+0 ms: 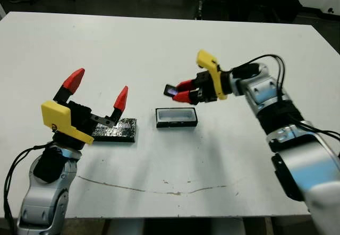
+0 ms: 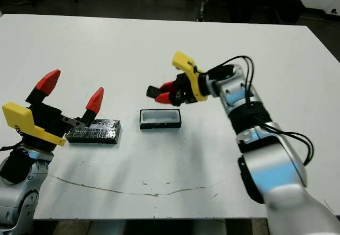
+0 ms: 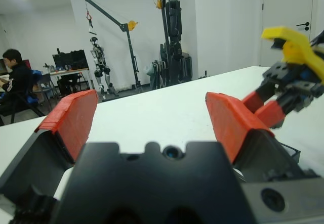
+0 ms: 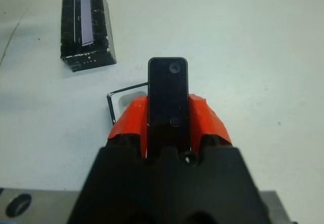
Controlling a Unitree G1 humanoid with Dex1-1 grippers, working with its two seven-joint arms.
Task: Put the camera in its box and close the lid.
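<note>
Your right gripper (image 1: 184, 91) is clamped on the camera (image 1: 171, 90), which sticks out past the red fingertips, held in the air just above and slightly beyond the box (image 1: 176, 116) near the middle of the worktop (image 1: 159, 44). To seat it well, line the camera's long side up with the box's long side, lower it level until it rests on the white lining, and only then let go (a tilted end would likely catch on the black rim). Your left gripper (image 1: 99, 93) hangs wide open and empty just above the lid (image 1: 116, 129), which lies flat toward the left of the box.
</note>
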